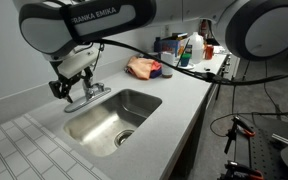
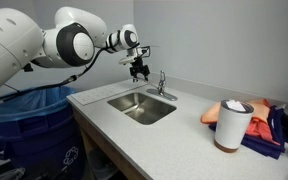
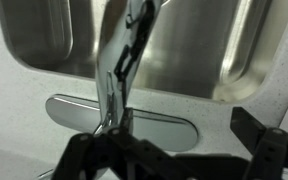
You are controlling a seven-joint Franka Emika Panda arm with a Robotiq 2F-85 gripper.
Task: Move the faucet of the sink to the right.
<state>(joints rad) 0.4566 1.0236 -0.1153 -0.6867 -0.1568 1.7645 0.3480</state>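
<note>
The chrome faucet [image 1: 88, 92] stands on its flat oval base [image 3: 124, 118] at the back rim of the stainless-steel sink [image 1: 134, 103]. It also shows in an exterior view [image 2: 162, 84], beside the sink [image 2: 154, 112]. In the wrist view the faucet [image 3: 120, 62] rises up the middle, with the sink basin [image 3: 199, 50] behind it. My gripper [image 1: 64, 86] hangs just beside the faucet, a little above the counter, and shows in an exterior view too [image 2: 137, 70]. Its fingers [image 3: 179, 150] are spread apart and hold nothing. One finger is close by the faucet's foot.
An orange cloth [image 1: 144, 67] and several bottles [image 1: 182, 47] stand at the far end of the counter. A white cup [image 2: 231, 124] stands on the counter, and a blue bin [image 2: 24, 130] is at the counter's other end. Black cables [image 1: 184, 72] run over the counter.
</note>
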